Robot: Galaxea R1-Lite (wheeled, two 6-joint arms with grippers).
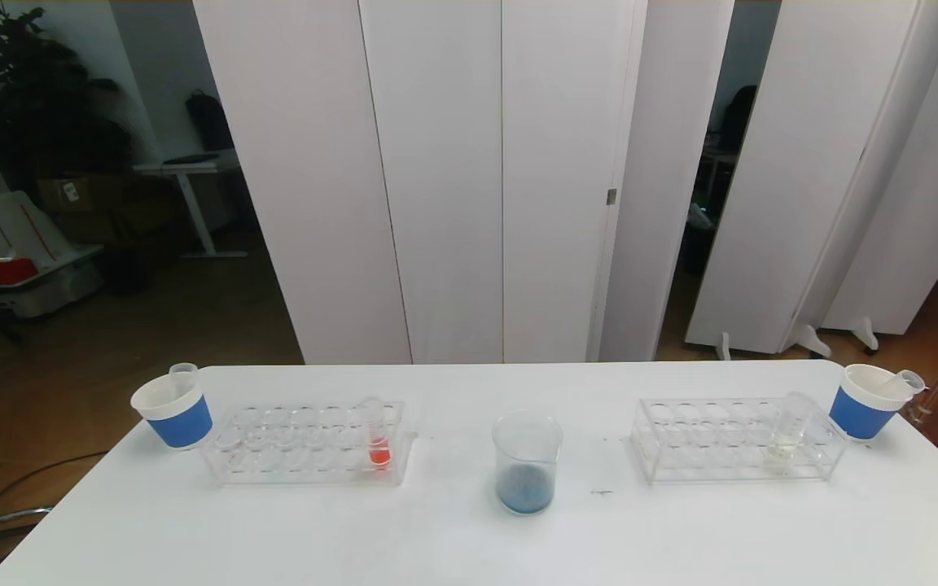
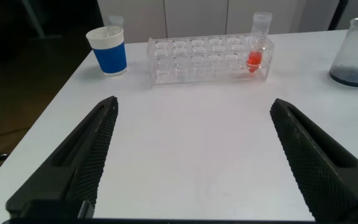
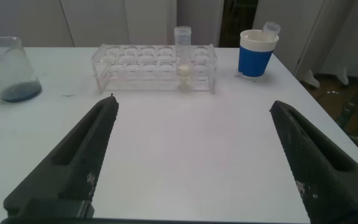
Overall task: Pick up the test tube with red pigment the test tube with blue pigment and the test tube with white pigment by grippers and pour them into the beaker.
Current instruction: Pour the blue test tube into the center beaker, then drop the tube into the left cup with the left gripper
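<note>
Now both jaws wide open, empty; white-pigment tube upright in rack (slight lean)

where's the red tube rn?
Head view: the red tube stands in the clear rack on the robot's left, at the end nearest the beaker.

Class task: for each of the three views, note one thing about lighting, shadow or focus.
Head view: even light on the white table, dim room behind, faint shadow under the beaker. Left wrist view: open left gripper looms dark and soft at the edge; red tube reads clearly. Right wrist view: open right gripper likewise dark; white tube pale against the rack.
</note>
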